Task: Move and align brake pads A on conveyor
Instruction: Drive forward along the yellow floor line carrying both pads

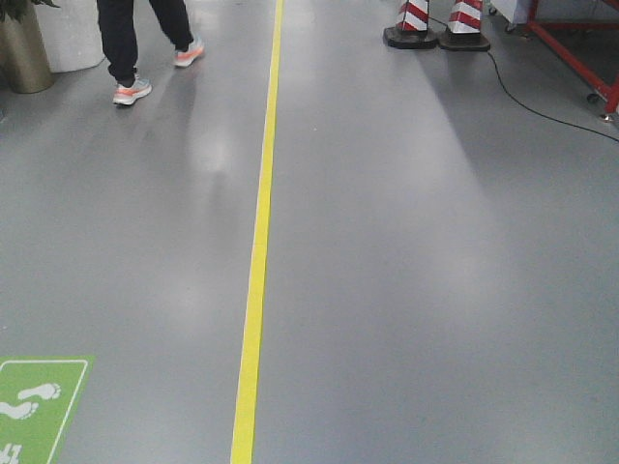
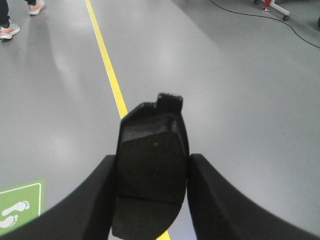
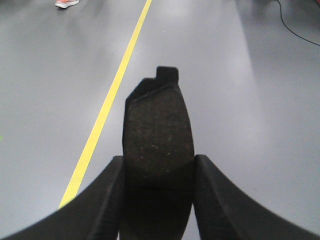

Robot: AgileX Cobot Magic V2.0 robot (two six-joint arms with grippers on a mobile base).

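Both grippers grasp loads over the floor (image 2: 240,75), left gripper (image 2: 151,161) on left pad (image 2: 154,130), right gripper (image 3: 159,160) on right pad (image 3: 158,120); a base jolt could shake either loose.

I can read no words, numbers or brand names in any view. The one sign is a green floor sticker (image 1: 39,411) with a white border and white footprints. It lies flat on the grey floor (image 1: 416,290), left of the yellow line (image 1: 256,280). White marks at its lower edge are cut off and unreadable.
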